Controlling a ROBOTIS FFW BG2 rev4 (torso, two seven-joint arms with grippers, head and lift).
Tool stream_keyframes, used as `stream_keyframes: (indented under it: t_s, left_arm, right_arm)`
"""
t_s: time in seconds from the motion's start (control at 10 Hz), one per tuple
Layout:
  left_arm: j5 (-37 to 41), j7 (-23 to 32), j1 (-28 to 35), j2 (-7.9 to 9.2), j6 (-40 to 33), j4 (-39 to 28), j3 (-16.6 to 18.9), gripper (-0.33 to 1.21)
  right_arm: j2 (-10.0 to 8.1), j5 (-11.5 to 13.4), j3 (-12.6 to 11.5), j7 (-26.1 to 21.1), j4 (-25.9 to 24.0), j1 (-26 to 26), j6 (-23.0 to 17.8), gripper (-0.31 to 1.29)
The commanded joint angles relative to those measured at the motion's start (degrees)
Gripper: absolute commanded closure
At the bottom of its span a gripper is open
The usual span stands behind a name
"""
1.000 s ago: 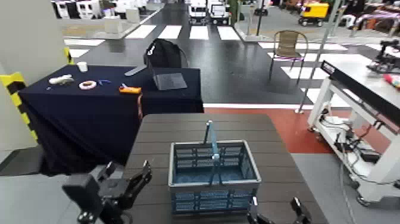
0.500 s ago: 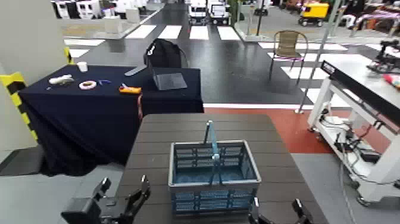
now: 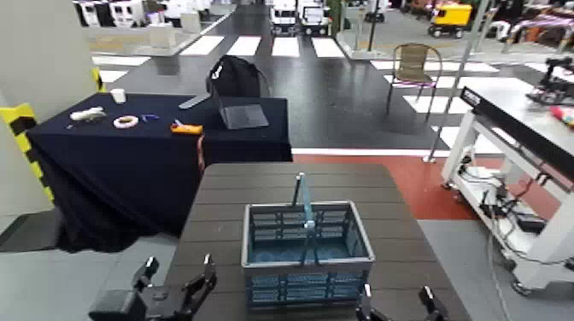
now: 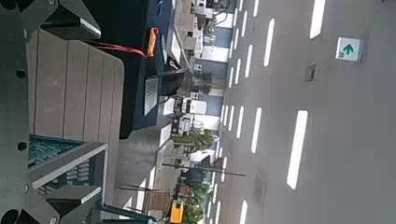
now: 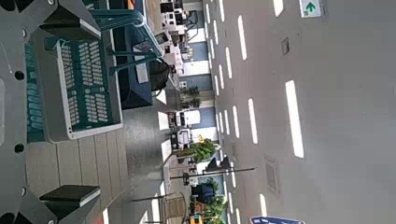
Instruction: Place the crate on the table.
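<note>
The blue-grey crate [image 3: 307, 252] stands upright on the dark brown slatted table [image 3: 256, 183], near its front edge, with its thin light-blue handle [image 3: 301, 205] raised. My left gripper [image 3: 175, 280] hangs open low beside the table's front left corner, apart from the crate. In the left wrist view a crate corner [image 4: 56, 163] shows past the open left gripper [image 4: 73, 112]. My right gripper [image 3: 395, 303] is open at the front right, just below the crate. The right wrist view looks along the crate [image 5: 79, 79] between the spread fingers [image 5: 70, 198].
A navy-draped table [image 3: 128, 162] behind and to the left carries a laptop [image 3: 242, 115], a tape roll [image 3: 125, 122] and an orange tool [image 3: 186, 129]. A white-framed workbench [image 3: 521, 128] stands to the right. A chair [image 3: 414, 68] is farther back on the floor.
My left arm has drawn back slightly from the table's front left corner, its fingers staying open. The crate and the right gripper have not moved.
</note>
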Motion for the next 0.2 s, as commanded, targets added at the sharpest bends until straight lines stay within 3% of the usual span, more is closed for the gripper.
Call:
stream_keyframes:
  t_s: [0.1, 0.2]
  left_arm:
    - [-1.2, 1.1, 0.3, 0.0, -1.1, -0.1, -0.3, 0.13]
    - [-1.6, 1.6, 0.5, 0.0, -1.3, -0.2, -0.4, 0.13]
  right_arm:
    - [0.09, 0.7, -0.1, -0.3, -0.1, 0.1, 0.0, 0.13]
    - [0.09, 1.1, -0.2, -0.4, -0.2, 0.1, 0.3, 0.13]
